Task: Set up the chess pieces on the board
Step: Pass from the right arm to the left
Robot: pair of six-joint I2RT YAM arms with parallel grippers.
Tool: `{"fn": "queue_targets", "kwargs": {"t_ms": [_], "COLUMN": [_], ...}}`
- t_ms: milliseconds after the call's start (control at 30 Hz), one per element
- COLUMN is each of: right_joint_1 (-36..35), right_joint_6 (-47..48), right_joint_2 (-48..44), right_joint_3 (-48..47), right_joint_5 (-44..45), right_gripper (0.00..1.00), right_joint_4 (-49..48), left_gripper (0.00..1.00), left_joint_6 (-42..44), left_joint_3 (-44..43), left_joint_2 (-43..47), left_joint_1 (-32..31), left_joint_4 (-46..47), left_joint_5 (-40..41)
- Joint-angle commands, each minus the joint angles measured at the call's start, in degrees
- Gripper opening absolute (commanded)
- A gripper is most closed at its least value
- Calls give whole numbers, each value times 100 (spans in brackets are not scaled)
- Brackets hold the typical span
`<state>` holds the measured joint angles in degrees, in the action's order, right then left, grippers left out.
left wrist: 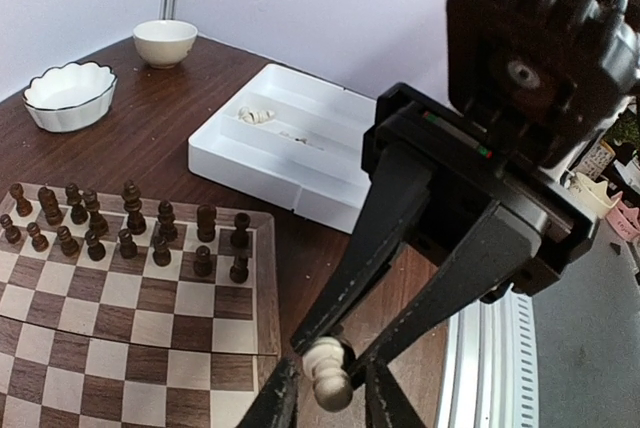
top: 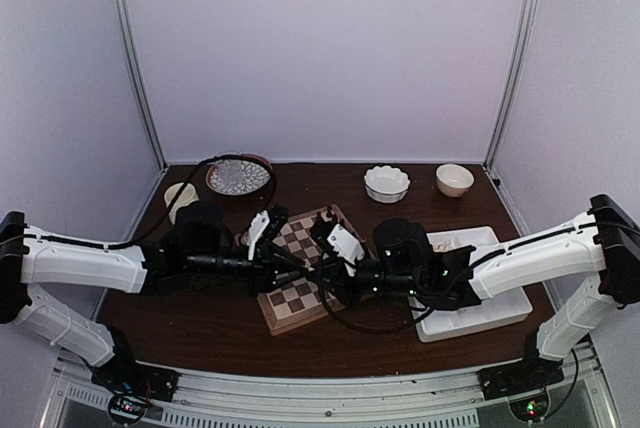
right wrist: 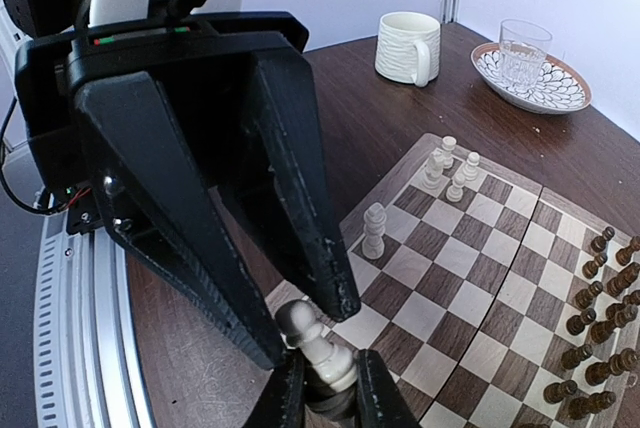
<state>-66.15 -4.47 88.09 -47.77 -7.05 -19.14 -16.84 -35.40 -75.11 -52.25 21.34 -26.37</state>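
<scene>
Square wooden chessboard (right wrist: 450,288), light and dark brown checks, tan rim: lies flat. One tall cream-white piece (right wrist: 374,230) stands alone. Small cream-white cluster (right wrist: 456,186) upright beyond it. Cream-white pawn (right wrist: 315,348) tilted, held above the rim.

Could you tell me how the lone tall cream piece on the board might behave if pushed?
The tall cream piece looks slender over a narrow base, so it would probably tip rather than slide. Its round body suggests it could roll once down.

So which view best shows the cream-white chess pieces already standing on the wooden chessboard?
Right wrist: several cream-white chess pieces stand clear on the wooden chessboard. Left wrist frames only the end with dark brown pieces; in the top view the arms cover them.
</scene>
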Motion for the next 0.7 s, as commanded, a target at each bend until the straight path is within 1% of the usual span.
{"fn": "queue_targets", "kwargs": {"t_ms": [0, 133, 167, 333, 467, 667], "right_joint_1": [-43, -40, -45, -47, -40, -40], "right_joint_6": [-27, -32, -36, -45, -31, 60], "right_joint_2": [-63, -91, -91, -73, -79, -136], "right_joint_3": [-37, -13, -13, -22, -6, 77], "right_joint_5": [243, 254, 243, 191, 190, 227], "right_gripper": [14, 14, 14, 15, 20, 38], "right_joint_4": [-191, -215, -215, -230, -240, -286], "left_gripper": [25, 25, 23, 0, 0, 0], "left_joint_6": [14, 23, 23, 49, 63, 120], "left_joint_3": [-215, -225, -234, -241, -248, -187], "left_joint_2": [-90, -101, -107, -143, -87, 186], "left_joint_1": [-22, -22, -22, -17, -16, -22], "left_joint_4": [-8, -16, -16, 1, -37, -224], "left_joint_5": [18, -9, -17, -87, -61, 250]}}
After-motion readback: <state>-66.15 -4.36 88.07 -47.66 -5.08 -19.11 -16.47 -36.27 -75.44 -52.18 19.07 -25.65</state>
